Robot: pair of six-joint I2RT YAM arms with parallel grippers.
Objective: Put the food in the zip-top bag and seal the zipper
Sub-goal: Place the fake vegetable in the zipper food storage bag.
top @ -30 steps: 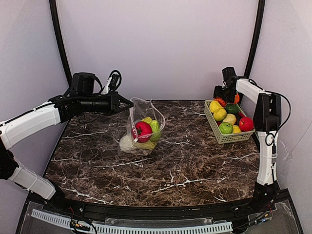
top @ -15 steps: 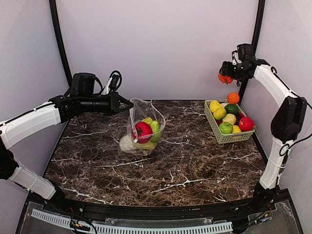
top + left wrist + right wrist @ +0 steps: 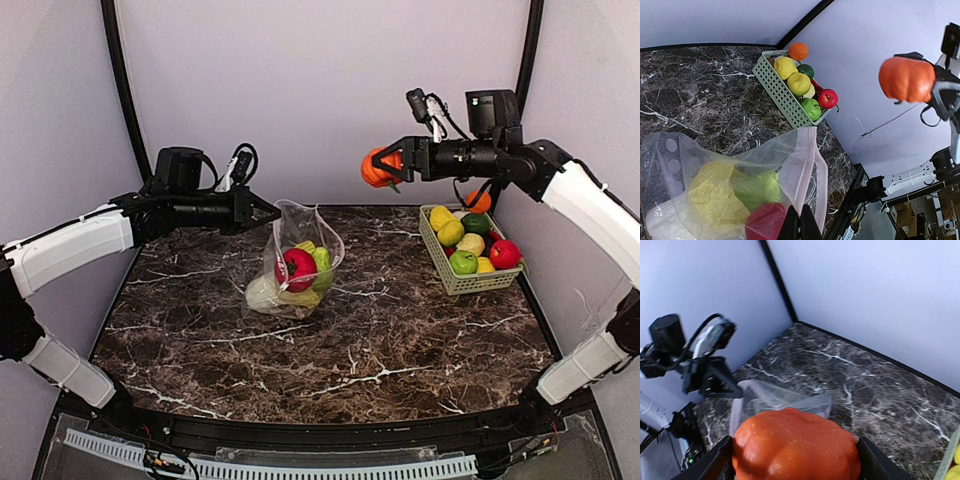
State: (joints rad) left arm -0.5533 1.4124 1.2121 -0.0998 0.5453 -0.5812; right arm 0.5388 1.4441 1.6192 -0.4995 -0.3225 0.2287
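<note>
Partly, the tomato (image 3: 796, 445) hides the right gripper (image 3: 388, 165).

Operator: State of the left arm?
Technician: The left arm (image 3: 70, 245) extends from the left side toward centre, forearm near level. The left tool (image 3: 268, 212) has its jaws pressed together, pinching the rim of the zip-top bag (image 3: 296, 222).
Operator: And the right arm?
Technician: The right arm (image 3: 590, 205) is raised high, elbow bent, forearm level and pointing left. The right tool (image 3: 380, 168) has its jaws spread wide, clamped on opposite sides of the tomato (image 3: 906, 79).
</note>
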